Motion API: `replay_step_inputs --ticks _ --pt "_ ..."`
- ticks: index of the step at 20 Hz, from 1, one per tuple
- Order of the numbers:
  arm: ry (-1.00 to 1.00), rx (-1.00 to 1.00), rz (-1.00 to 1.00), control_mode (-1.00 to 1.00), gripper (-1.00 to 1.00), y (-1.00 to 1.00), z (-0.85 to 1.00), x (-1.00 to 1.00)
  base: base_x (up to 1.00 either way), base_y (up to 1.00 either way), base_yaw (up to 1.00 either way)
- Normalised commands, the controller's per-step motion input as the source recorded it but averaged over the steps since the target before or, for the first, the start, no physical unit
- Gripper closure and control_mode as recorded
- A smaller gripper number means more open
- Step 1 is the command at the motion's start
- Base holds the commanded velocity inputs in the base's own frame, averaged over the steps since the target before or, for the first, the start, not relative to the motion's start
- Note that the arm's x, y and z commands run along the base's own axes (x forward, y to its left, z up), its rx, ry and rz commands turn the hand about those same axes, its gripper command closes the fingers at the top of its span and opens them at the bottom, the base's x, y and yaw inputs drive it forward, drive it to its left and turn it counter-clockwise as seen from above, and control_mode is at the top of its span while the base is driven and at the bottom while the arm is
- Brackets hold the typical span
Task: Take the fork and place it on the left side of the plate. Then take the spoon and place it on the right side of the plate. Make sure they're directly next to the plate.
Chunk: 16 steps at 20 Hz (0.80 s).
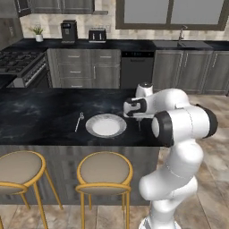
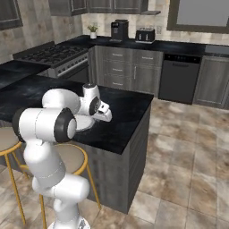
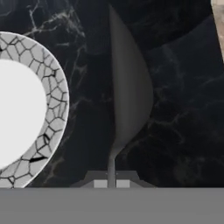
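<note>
The fingers (image 3: 111, 183) are closed on the spoon (image 3: 129, 96) just right of the plate (image 3: 54, 105), above the dark surface (image 3: 183, 131).

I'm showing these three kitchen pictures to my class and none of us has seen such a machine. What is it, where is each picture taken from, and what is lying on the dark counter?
It is a white robot arm on a driving base, in a computer-drawn kitchen. Two pictures come from cameras on the base, behind the arm to its left and right. The third looks along the hand itself.

On the black counter lies a round plate with a fork on its left. In the hand view the jaws are shut on the spoon by its handle, and the spoon sits just to the right of the plate.
</note>
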Motion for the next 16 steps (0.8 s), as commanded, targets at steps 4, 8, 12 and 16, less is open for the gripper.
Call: replay_step_inputs --ticks 4,8,12,16 --pt "0.0 0.03 -0.17 -1.0 1.0 0.0 -0.26 0.47 0.0 0.0 0.0" --pt "0.0 0.02 -0.13 -1.0 1.0 0.0 -0.3 0.25 0.0 0.0 0.0" --pt "0.0 0.02 -0.08 -1.0 1.0 -0.05 -0.21 0.29 0.0 0.0 0.0" --pt "0.0 0.04 -0.03 -1.0 1.0 -0.15 -0.26 0.04 0.0 0.0 0.0"
